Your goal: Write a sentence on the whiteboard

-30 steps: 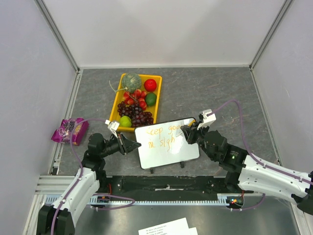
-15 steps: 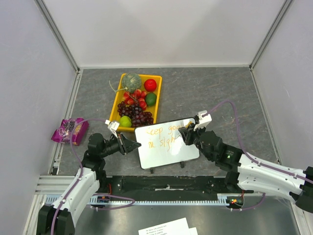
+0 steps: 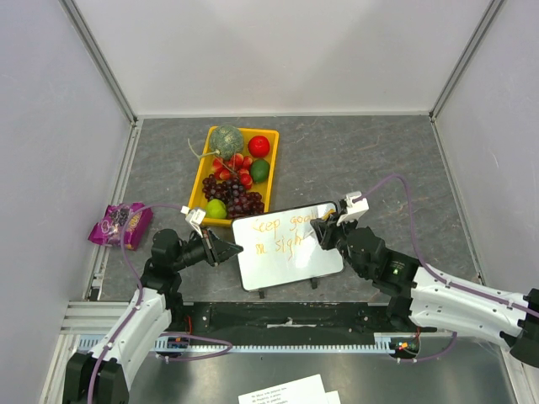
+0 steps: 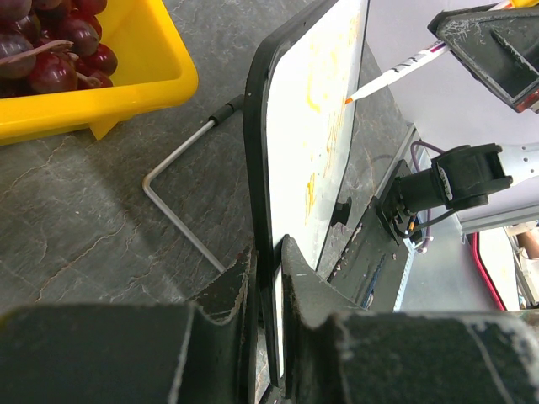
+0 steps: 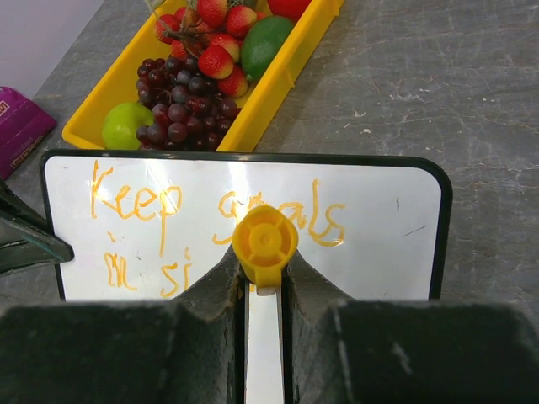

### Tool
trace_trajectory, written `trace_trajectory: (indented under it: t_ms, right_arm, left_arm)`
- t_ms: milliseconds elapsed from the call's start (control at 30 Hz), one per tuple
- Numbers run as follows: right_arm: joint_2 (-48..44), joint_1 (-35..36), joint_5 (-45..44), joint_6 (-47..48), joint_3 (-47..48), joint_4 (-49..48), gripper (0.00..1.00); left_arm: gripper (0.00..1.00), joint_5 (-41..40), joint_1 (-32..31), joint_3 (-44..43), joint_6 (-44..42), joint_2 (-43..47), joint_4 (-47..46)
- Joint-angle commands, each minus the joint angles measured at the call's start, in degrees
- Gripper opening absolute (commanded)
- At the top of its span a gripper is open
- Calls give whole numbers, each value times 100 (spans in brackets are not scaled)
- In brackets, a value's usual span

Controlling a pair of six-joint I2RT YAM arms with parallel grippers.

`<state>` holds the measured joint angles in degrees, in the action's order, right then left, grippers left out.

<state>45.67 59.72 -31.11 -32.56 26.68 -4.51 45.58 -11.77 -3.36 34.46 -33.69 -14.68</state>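
The whiteboard (image 3: 290,263) stands tilted on its feet near the table's front edge. My left gripper (image 3: 229,249) is shut on its left edge; in the left wrist view the board (image 4: 295,168) runs edge-on between the jaws (image 4: 268,252). My right gripper (image 3: 325,229) is shut on a white marker with a yellow end cap (image 5: 264,240). The marker's tip (image 4: 352,98) touches the board's face. The sentence (image 5: 135,206) is in orange: "Keep goals" above, "in si" below, and the marker hides whatever follows.
A yellow tray (image 3: 199,181) of grapes, strawberries, apples and a melon sits just behind the board's left corner. A purple packet (image 3: 120,224) lies by the left wall. The board's wire stand (image 4: 177,227) rests on the table behind it. Printed paper sheets (image 3: 286,391) lie below the arm bases.
The right gripper with the marker slid a little left over the board's right part, then back right. The left gripper and the board stayed put.
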Motion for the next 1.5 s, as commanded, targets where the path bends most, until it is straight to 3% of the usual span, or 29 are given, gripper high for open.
trace_trajectory:
  t_ms: [0,567,1467]
  right_arm:
    - [-146,-57,-509,56,-48,310,0]
    - [-577,-75,-352,74,276,442,0]
    - [-199,-75,-264,91,435,74,0]
  left_arm:
    - [2,-137,8,10,-185,29,-141]
    - [2,-120,8,10,-185,47,-149]
    - [2,-129,8,10,-185,38,-141]
